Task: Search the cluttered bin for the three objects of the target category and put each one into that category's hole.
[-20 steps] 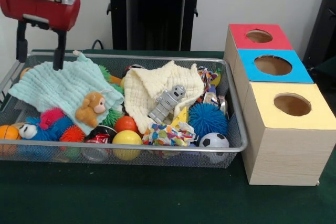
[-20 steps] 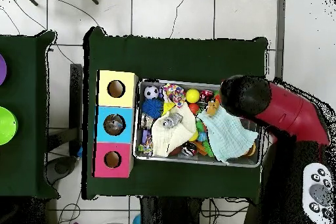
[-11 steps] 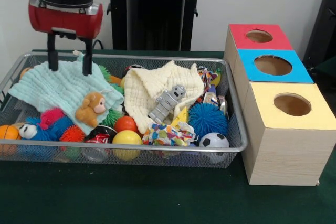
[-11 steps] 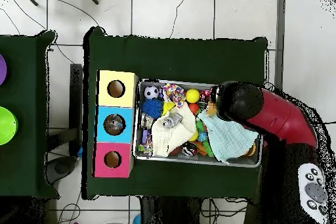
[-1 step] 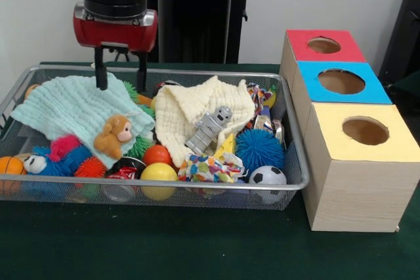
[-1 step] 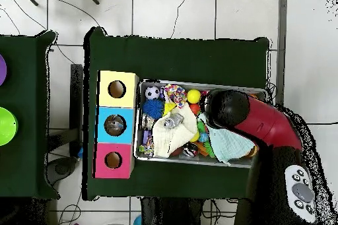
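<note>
Gripper: two dark fingers hang apart with nothing between them, above the far edge of the mint-green cloth. Over the last second it has travelled across the wire bin from the bin's corner toward the middle, dropping a little; in the overhead view the arm now covers more of the bin's contents. Nothing in the bin has shifted.

Bin contents, front view:
- Mint-green cloth, spread over one end; plush monkey lies on its near edge.
- Cream cloth, bunched mid-bin; grey toy robot lies tilted on it.
- Blue spiky ball, small football just beside it at the near corner.
- Yellow ball, orange ball, multicoloured cloth, pink and orange spiky toys.

Sorting box: three tops, red, blue, yellow, each with a round hole; stands just beside the bin.

Status: target category cannot be told from the views. No object is lifted though something grey is seen in the blue top's hole, so the search step is judged to be under way. The sideways move suggests the gripper is lining up over mid-bin clutter; a descent is needed before any grasp.
</note>
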Action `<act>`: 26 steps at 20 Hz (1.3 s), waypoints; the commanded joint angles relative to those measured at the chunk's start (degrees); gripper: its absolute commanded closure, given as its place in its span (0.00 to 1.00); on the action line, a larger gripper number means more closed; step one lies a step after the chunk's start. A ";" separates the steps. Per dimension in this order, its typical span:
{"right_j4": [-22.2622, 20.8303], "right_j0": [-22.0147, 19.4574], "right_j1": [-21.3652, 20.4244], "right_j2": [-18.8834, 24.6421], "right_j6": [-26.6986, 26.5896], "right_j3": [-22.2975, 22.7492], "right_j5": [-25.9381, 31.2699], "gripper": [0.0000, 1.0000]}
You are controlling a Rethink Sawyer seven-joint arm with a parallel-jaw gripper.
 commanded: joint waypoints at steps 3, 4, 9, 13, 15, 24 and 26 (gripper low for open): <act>2.53 1.54 0.52 4.03 11.85 6.43 -1.24 0.00; 2.65 1.59 0.52 3.99 11.91 6.51 -1.32 0.00; 2.55 2.29 0.58 3.29 12.22 6.53 -2.08 0.00; 2.91 2.70 0.63 2.88 12.93 6.54 -2.10 0.00; 2.96 2.77 0.62 2.80 12.93 6.61 -2.20 0.00; 3.75 2.73 0.85 2.96 13.09 6.77 -2.21 0.00; 3.78 2.70 0.88 3.00 12.76 6.65 -2.19 0.00</act>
